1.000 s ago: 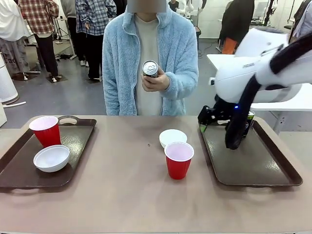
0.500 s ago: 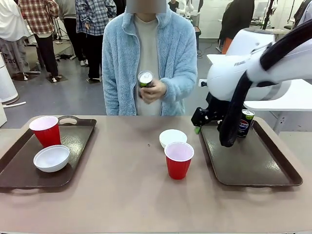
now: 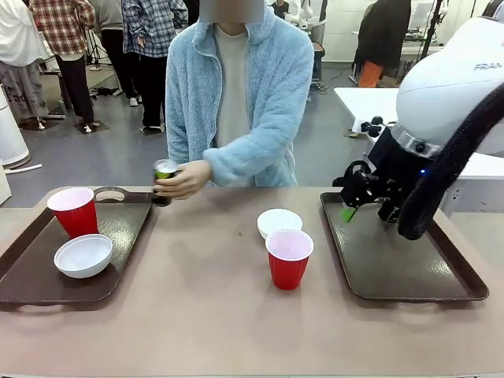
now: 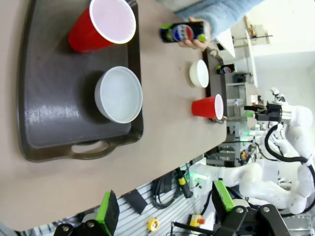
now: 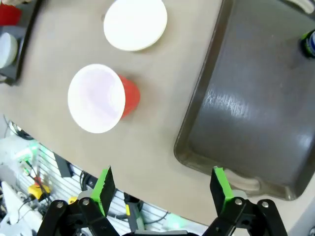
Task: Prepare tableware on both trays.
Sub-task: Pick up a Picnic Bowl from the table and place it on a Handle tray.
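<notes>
Both left gripper [image 4: 165,206] and right gripper [image 5: 162,189] gape empty; Pepsi can [image 5: 308,44] on tray [image 5: 256,108] is cropped.

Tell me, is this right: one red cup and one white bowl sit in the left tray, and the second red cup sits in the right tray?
Not quite. The second red cup stands on the bare table beside the right tray, not in it, as the front view shows. One red cup and one white bowl do sit in the left tray.
</notes>
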Robot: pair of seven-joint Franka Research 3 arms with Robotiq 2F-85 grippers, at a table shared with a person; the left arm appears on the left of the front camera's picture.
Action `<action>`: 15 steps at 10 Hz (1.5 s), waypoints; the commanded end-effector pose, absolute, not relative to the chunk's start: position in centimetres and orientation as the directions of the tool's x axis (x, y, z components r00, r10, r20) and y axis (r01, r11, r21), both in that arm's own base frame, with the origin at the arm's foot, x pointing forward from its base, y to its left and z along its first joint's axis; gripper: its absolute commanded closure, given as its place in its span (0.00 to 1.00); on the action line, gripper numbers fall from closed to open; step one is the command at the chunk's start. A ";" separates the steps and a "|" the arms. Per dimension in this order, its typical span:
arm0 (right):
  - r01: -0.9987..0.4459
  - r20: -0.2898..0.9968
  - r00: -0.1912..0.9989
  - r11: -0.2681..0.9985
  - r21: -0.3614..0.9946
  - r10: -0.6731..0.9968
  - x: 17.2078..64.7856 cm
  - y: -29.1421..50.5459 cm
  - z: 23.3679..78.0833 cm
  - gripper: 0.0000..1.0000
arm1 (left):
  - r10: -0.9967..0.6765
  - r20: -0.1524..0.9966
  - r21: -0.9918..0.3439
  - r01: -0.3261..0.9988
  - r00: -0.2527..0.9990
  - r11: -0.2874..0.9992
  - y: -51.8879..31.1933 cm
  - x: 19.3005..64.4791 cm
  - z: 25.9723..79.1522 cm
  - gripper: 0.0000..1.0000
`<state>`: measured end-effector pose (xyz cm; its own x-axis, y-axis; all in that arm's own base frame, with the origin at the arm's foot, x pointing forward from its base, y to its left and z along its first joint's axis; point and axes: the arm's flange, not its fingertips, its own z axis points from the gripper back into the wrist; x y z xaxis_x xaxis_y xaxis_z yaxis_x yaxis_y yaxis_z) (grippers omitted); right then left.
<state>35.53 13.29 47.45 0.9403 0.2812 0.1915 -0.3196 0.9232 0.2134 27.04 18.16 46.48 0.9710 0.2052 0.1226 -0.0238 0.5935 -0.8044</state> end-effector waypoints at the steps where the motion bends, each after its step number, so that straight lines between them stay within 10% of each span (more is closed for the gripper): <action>1: -0.328 0.195 0.939 0.911 0.251 0.284 35.2 13.0 46.8 0.00 | 0.209 0.134 -0.817 -0.011 0.969 0.577 18.2 26.9 46.6 0.00; 15: -0.213 0.383 0.909 0.973 0.093 0.163 46.0 22.2 38.7 0.00 | 0.209 0.134 -0.817 -0.011 0.969 0.577 18.2 26.9 46.6 0.00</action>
<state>45.07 21.46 39.17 0.9124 0.1828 0.3662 -0.2394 0.9641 0.1150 27.03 18.16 46.50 0.9709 0.2057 0.1228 -0.0241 0.5937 -0.8043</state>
